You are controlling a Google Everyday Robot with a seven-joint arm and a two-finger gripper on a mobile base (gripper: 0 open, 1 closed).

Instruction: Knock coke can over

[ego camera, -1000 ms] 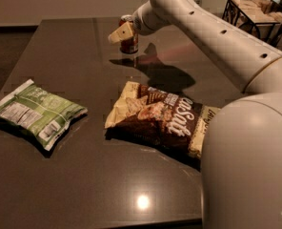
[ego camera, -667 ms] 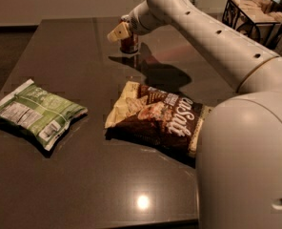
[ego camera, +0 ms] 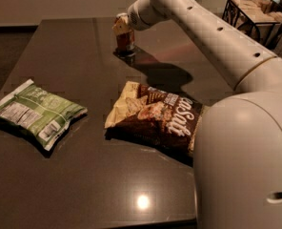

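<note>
Dark worktop (ego camera: 74, 175), dim room; coke can (ego camera: 125, 42) upright, upper centre of frame. At its top, gripper (ego camera: 121, 25); open or closed, cannot tell. Mid-frame: brown chip bag (ego camera: 155, 118); left: green bag (ego camera: 36, 113).

The gripper (ego camera: 123, 25) hangs over the far end of a dark glossy table (ego camera: 60, 61). Pale wall (ego camera: 60, 1) behind it; wire rack (ego camera: 248, 13) to its right.

Table (ego camera: 84, 175): coke can (ego camera: 125, 39) upright, far centre; gripper (ego camera: 121, 25) at the can's top. Left chip bag (ego camera: 36, 112) flat, near left. Right chip bag (ego camera: 155, 117) flat, centre, before the can.
</note>
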